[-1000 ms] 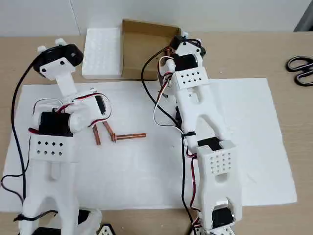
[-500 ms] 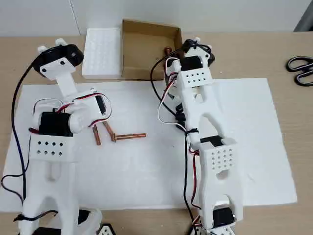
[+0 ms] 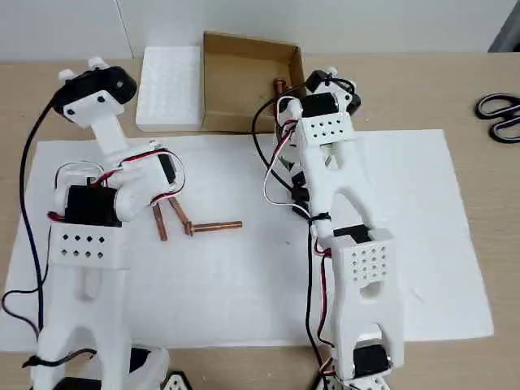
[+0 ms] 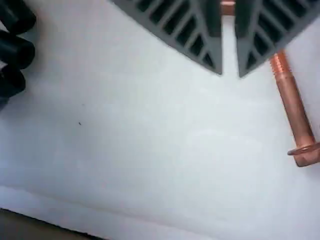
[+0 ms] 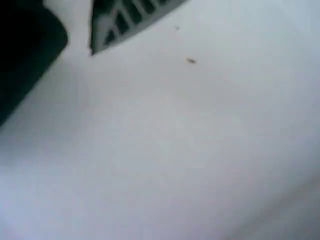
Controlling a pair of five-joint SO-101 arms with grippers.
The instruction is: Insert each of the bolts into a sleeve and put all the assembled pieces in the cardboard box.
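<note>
Three copper bolts lie on the white sheet (image 3: 244,284); one bolt (image 3: 215,227) lies crosswise and another bolt (image 3: 179,216) lies slanted. My left gripper (image 3: 156,208) sits low over the third bolt (image 3: 161,224). In the left wrist view its jaws stand almost together, with a strip of copper (image 4: 227,7) in the narrow gap. A loose bolt (image 4: 295,115) lies beside them, and black sleeves (image 4: 15,45) lie off to one side. My right gripper (image 3: 286,91) is over the sheet by the black sleeves, in front of the cardboard box (image 3: 244,81) with a copper piece (image 3: 279,84) in it.
A white foam block (image 3: 171,85) stands left of the box. Scissors (image 3: 500,114) lie at the table's far right edge. The right arm's cables hang over the sheet's middle. Bare sheet stretches along the near and right sides.
The right arm's wrist has swung right, away from the box wall, while the copper piece stayed put. The left arm's elbow has shifted slightly up and left. The bolts have not moved.
</note>
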